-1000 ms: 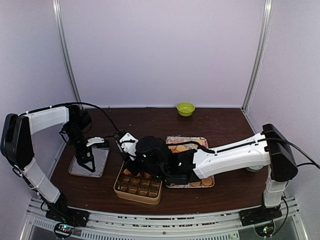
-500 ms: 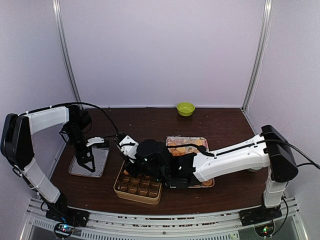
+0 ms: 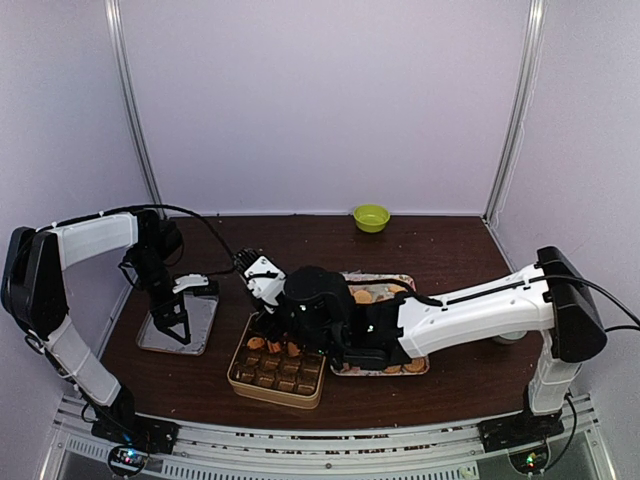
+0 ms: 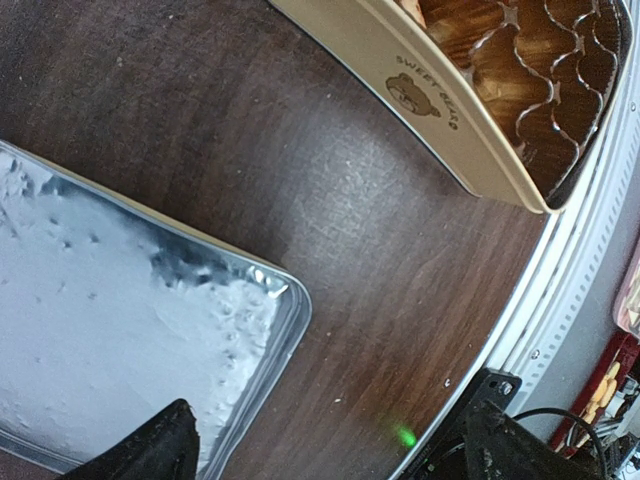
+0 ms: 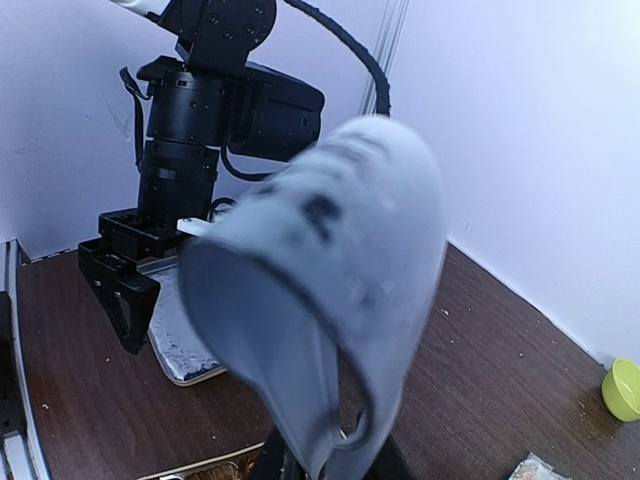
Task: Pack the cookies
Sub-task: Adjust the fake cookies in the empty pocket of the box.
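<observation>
Right arm shifts back and to the right off the tin vs a second ago, so the tin's far row shows again; left arm hasn't budged. Right gripper [image 3: 258, 272] hangs over the far-left corner of the tin [image 3: 272, 393], fingers clenched on the base of a pale grey scoop [image 5: 320, 290]: smooth, curved, hollow, blurred in the wrist view. Left gripper [image 3: 172, 328] is released, black fingers spread wide just above the silver tray [image 3: 203, 318], which is thin shiny metal with a dimpled face, rounded corners and a raised rim. Cookies [image 3: 362, 296] are round and golden-tan; most lie on the flat patterned tray [image 3: 400, 281], partly under the right arm, and a few sit in the tin's far row. Tin is cream, rectangular, with a bear logo on its side wall, fitted with a shiny brown plastic insert with moulded compartments. Table [image 3: 180, 385] is dark wood grain. Small green bowl [image 3: 371, 217] sits at the back edge.
</observation>
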You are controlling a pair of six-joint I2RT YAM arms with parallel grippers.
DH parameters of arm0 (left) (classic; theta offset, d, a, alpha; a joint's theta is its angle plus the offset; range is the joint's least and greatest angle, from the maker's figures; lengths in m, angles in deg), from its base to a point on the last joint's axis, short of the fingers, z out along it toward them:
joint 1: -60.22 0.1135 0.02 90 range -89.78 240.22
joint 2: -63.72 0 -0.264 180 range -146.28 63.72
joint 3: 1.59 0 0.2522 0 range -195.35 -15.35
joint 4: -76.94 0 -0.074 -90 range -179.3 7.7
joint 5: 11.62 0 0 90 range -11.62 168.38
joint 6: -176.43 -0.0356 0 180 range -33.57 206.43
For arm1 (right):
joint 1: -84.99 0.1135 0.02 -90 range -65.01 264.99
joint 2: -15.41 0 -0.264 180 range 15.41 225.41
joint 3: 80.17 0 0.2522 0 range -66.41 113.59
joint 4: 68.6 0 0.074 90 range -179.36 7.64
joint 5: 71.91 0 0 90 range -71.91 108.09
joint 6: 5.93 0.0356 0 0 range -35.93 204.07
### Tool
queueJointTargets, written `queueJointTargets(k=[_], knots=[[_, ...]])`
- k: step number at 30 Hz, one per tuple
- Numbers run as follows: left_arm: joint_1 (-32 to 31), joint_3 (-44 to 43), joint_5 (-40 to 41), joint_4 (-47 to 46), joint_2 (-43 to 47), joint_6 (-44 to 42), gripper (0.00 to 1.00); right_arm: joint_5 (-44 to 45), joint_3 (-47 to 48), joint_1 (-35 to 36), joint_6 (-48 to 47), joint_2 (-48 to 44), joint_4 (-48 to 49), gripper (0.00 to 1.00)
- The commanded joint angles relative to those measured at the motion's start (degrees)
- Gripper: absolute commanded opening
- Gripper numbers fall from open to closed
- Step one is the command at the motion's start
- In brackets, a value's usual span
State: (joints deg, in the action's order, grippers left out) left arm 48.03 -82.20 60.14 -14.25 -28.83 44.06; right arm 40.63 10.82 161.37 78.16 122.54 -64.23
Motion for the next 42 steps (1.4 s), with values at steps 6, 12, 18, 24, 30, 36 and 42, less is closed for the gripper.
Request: queueJointTargets(k=[6,12,18,24,30,36,42], knots=[[0.37,0.65,-0.66,-0.06,0.75,-0.79,0.95,-1.79,-1.03,-0.03,3.01,0.5,6.26,0.21],[0.35,0.34,-1.16,0.19,0.68,-0.57,0.95,-2.37,-1.71,-0.01,3.33,1.39,7.79,0.24],[0.33,-0.35,-1.81,0.15,0.01,-0.3,0.95,-2.85,-5.07,-0.02,4.24,0.43,10.08,0.27],[0.34,-1.28,-3.34,-0.15,-0.8,0.05,0.95,-4.71,-7.52,-0.43,5.83,-0.56,11.75,0.3],[0.37,-1.19,-3.68,-0.61,-1.68,-0.16,0.94,-4.88,-7.9,-0.77,5.75,-0.69,11.14,0.3],[0.33,-1.24,-4.26,-1.04,-2.06,-0.26,0.94,-3.85,-8.43,-0.84,4.43,-1.28,10.02,0.29],[0.39,-2.02,-4.76,-1.13,-2.66,-0.39,0.94,-2.35,-9.13,-0.82,3.57,-2.3,9.02,0.29]])
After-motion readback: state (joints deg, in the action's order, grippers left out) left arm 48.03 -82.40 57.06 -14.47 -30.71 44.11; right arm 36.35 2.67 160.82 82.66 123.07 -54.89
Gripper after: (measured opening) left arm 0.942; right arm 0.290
